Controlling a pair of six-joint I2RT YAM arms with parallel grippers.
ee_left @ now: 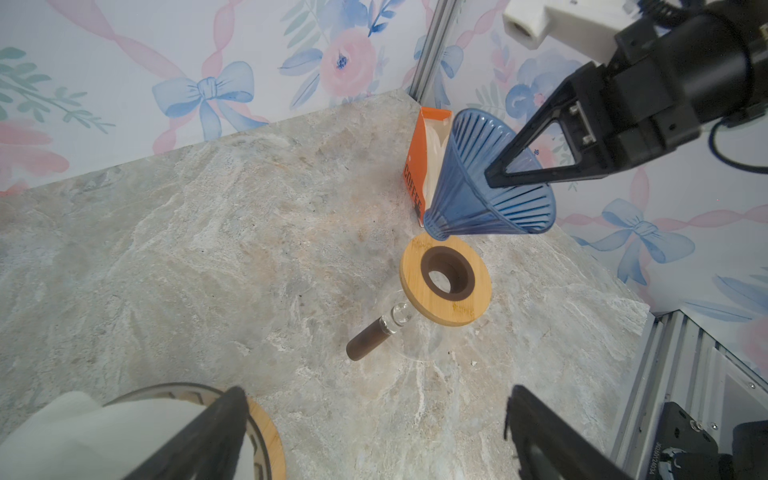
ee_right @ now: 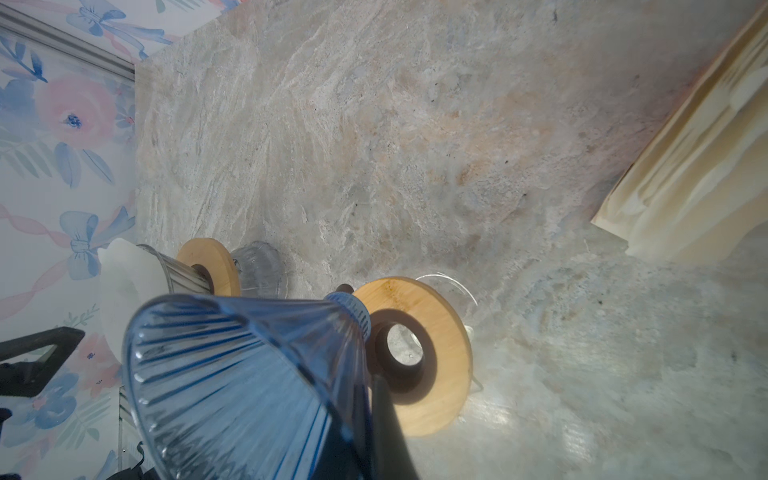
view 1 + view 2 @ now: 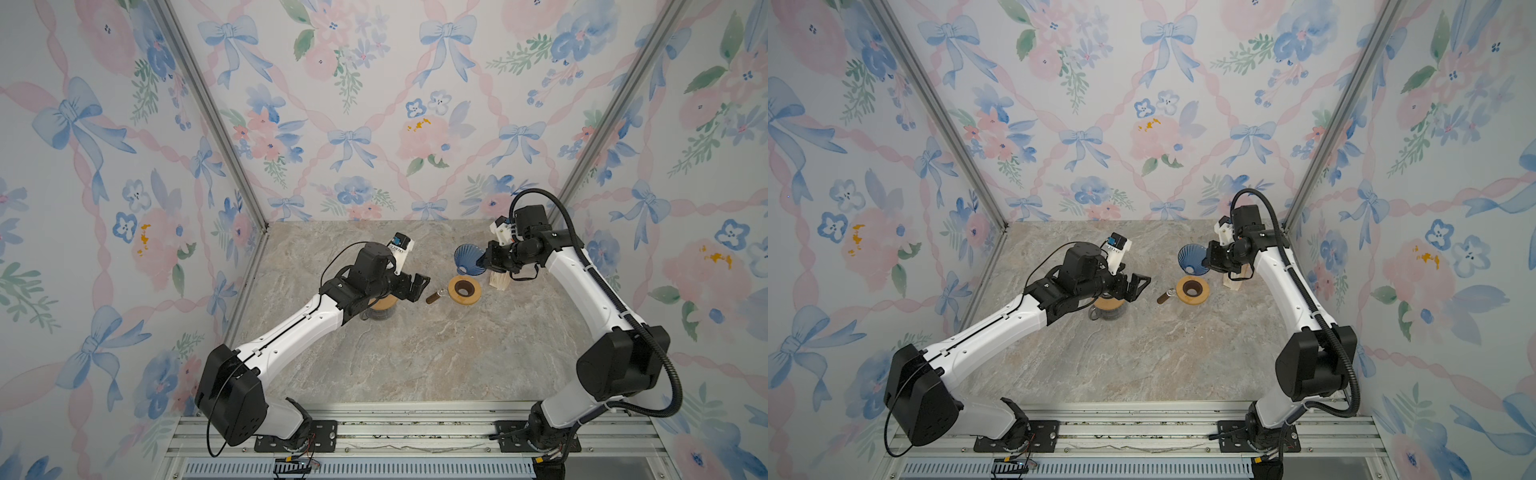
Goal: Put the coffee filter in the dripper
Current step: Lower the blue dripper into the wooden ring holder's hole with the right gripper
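Note:
My right gripper is shut on the rim of a blue ribbed cone dripper. It holds the dripper tilted in the air, narrow end just above a wooden ring stand. A white paper coffee filter sits in a second, clear ribbed cone on the left, under my left wrist. My left gripper is open and empty, hovering between that cone and the ring stand.
An orange box of filters stands behind the ring stand near the back right corner. The stand's brown handle points toward my left gripper. Walls close in left, back and right.

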